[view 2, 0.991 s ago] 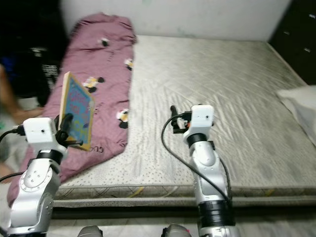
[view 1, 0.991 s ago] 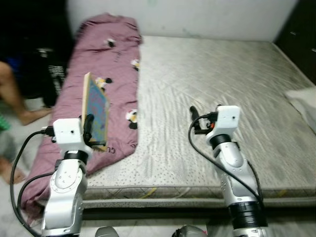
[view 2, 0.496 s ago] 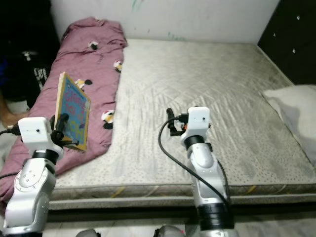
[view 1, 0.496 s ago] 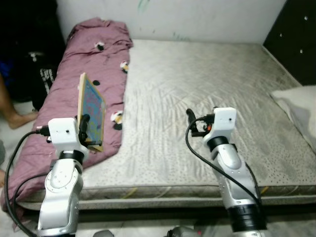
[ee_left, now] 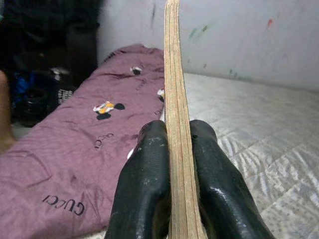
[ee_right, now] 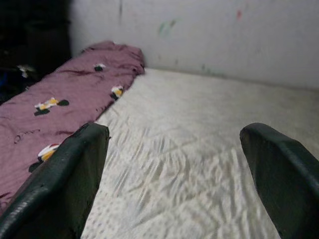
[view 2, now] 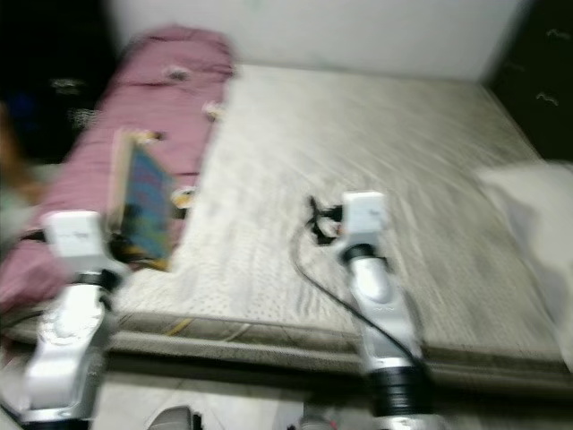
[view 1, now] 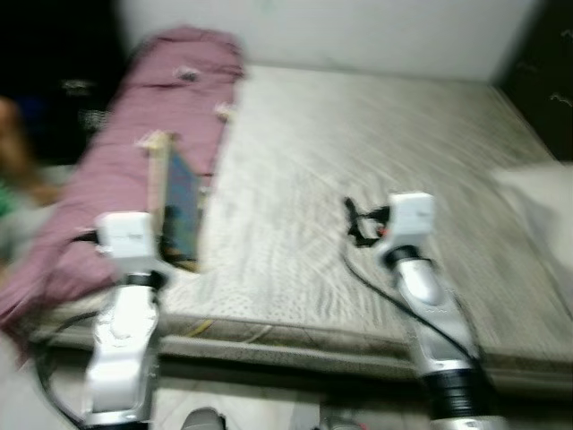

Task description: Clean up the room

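- The left tool (ee_left: 172, 199) is clamped on a thin flat book (view 1: 177, 202), one black finger pressed to each face, and carries it upright and edge-on above the near left corner of the bed (view 1: 376, 143).
- Judging from the grip, holding the book by its lower edge keeps the coloured cover clear of the bedding and the load close over the wrist, which suits carrying it while the robot moves; both eye views are smeared, which fits a body in motion.
- In the left wrist view the book's layered edge (ee_left: 175, 99) runs straight up between the fingers (ee_left: 144, 184), so the hold looks centred and square, not slipping.
- The right tool (ee_right: 172, 174) hovers over the middle of the mattress with its fingers spread wide apart and nothing between them; it seems to be kept free for the next item.
- A purple blanket (view 1: 152, 116) with cartoon prints lies in a long bundle along the left side of the bed, reaching back to the wall.
- A pale pillow (view 2: 528, 202) rests at the right edge of the bed.
- A person's limb (view 1: 16, 134) shows blurred at the far left, beside the bed.
- The book has yet to be put away; where it belongs cannot be told from here.
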Tool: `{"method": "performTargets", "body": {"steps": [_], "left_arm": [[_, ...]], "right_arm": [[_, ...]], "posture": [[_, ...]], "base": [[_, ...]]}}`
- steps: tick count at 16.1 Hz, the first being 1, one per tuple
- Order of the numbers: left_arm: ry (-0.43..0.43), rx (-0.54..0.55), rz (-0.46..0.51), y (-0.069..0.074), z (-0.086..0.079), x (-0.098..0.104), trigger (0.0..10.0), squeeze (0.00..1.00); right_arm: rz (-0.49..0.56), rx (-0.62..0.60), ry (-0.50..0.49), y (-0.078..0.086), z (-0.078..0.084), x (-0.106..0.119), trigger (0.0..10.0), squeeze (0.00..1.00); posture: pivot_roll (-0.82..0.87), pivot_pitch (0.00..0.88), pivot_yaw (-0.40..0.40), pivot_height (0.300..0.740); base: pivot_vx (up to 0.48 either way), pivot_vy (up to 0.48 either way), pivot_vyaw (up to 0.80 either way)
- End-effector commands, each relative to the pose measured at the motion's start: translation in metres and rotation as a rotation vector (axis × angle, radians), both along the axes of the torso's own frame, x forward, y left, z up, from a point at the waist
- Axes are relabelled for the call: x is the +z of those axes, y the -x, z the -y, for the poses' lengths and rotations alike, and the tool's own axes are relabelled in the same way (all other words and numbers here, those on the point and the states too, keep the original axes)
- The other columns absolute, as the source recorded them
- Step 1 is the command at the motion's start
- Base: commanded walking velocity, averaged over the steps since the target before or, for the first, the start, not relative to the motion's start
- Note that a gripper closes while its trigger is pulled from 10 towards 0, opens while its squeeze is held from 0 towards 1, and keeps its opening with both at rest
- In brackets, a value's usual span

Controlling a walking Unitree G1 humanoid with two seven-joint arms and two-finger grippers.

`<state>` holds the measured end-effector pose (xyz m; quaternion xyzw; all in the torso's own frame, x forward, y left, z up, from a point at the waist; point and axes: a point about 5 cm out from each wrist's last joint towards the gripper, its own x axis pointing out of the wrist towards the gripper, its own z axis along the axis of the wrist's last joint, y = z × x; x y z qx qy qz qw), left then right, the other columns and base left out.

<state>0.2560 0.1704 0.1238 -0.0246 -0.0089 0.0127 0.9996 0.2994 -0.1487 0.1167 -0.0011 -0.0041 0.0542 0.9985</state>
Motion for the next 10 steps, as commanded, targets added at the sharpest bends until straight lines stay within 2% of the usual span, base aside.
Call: {"method": "performTargets", "body": {"steps": [1, 9, 10], "left_arm": [[-0.017, 0.016, 0.046, -0.0017, -0.0066, 0.0101, 10.0, 0.00], [-0.016, 0.014, 0.046, -0.0020, -0.0052, 0.0099, 10.0, 0.00], [-0.015, 0.014, 0.046, -0.0019, -0.0053, 0.0099, 10.0, 0.00]], "right_arm": [[0.022, 0.012, -0.012, -0.0022, -0.0062, 0.0057, 10.0, 0.00], [0.018, 0.015, -0.006, -0.0018, -0.0054, 0.0045, 10.0, 0.00], [0.018, 0.015, -0.006, -0.0018, -0.0056, 0.0045, 10.0, 0.00]], "posture": [[-0.06, 0.000, -0.038, 0.740], [-0.06, 0.000, -0.040, 0.740], [-0.06, 0.000, -0.040, 0.740]], "base": [[0.000, -0.255, 0.44], [0.000, -0.261, 0.44], [0.000, -0.266, 0.00]]}}
